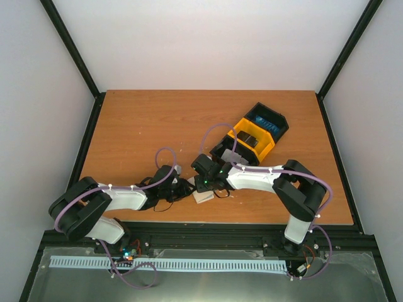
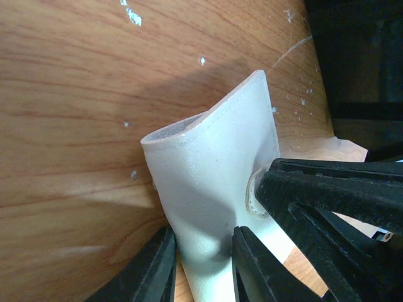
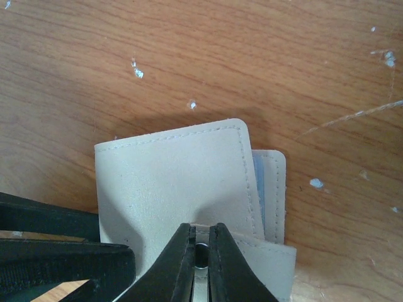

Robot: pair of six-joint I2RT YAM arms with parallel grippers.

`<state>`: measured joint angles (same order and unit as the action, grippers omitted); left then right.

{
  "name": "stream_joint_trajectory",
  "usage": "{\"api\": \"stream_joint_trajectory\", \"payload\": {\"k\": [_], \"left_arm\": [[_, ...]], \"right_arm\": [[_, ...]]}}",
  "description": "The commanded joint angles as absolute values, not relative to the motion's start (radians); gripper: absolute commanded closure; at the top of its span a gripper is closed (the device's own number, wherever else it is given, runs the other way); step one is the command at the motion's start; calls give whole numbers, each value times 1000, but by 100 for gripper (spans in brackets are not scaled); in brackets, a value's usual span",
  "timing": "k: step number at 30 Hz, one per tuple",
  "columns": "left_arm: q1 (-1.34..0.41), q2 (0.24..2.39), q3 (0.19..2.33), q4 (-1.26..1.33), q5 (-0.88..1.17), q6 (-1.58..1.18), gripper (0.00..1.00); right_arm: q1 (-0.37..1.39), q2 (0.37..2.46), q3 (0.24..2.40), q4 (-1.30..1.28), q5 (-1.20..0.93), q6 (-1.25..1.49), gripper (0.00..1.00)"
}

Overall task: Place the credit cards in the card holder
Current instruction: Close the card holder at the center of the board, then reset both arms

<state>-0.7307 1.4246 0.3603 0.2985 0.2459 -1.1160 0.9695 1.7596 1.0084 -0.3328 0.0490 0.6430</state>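
The cream card holder (image 1: 203, 197) lies near the table's front edge, between both grippers. In the left wrist view the card holder (image 2: 208, 163) bulges up, and my left gripper (image 2: 201, 264) is part open around its near end. My right gripper (image 3: 201, 251) is shut on the holder's snap tab, with the snap dot between the fingertips. The holder's face (image 3: 170, 182) lies flat beyond it. A thin blue card edge (image 3: 257, 182) shows between the holder's layers. In the top view the left gripper (image 1: 186, 187) and right gripper (image 1: 206, 187) almost touch.
A black-and-yellow three-compartment tray (image 1: 255, 133) stands behind the right arm, with something blue (image 1: 269, 119) in its far compartment and a grey piece (image 1: 234, 155) at its near end. The table's front edge is just below the grippers.
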Motion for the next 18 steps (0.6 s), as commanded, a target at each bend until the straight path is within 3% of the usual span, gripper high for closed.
{"api": "stream_joint_trajectory", "payload": {"k": [1, 18], "left_arm": [[-742, 1462, 356, 174, 202, -1097, 73], [-742, 1403, 387, 107, 155, -1086, 68]], "right_arm": [[974, 1821, 1002, -366, 40, 633, 94], [939, 1612, 1016, -356, 126, 599, 88]]}}
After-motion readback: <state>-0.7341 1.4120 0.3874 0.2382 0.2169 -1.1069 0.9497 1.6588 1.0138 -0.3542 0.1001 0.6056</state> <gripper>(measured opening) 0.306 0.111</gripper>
